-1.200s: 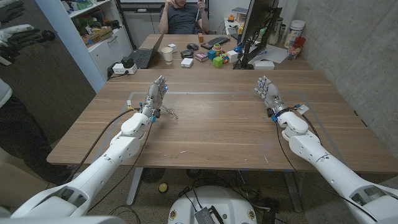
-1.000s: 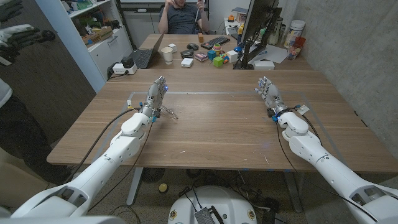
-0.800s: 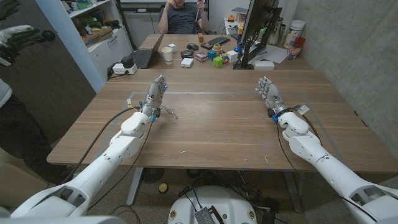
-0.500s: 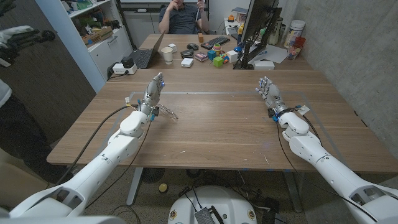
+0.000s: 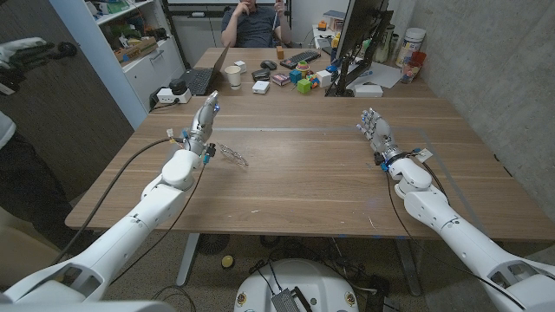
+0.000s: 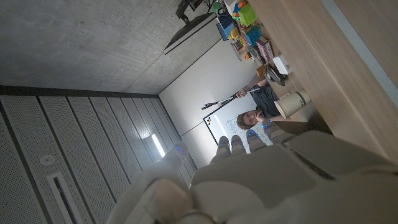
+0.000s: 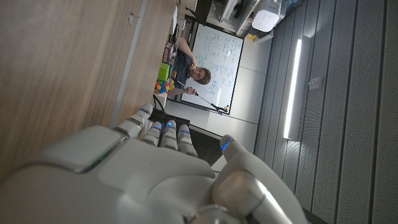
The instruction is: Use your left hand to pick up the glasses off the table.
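Observation:
The thin wire-framed glasses lie on the wooden table, left of its middle. My left hand stands just left of and beyond them, fingers straight and pointing away from me, holding nothing. The wrist sits beside the glasses' left end. In the left wrist view the palm of the left hand shows, with nothing in it. My right hand stands on the table's right side, fingers straight and apart, also holding nothing. Its palm is seen in the right wrist view.
At the far end of the table are a laptop, a paper cup, coloured blocks and a monitor. A person sits beyond the table. Another person's gloved hand shows at the left edge.
My left hand has swung left and away from me, uncovering the glasses, which stay on the table. The right hand has not moved.

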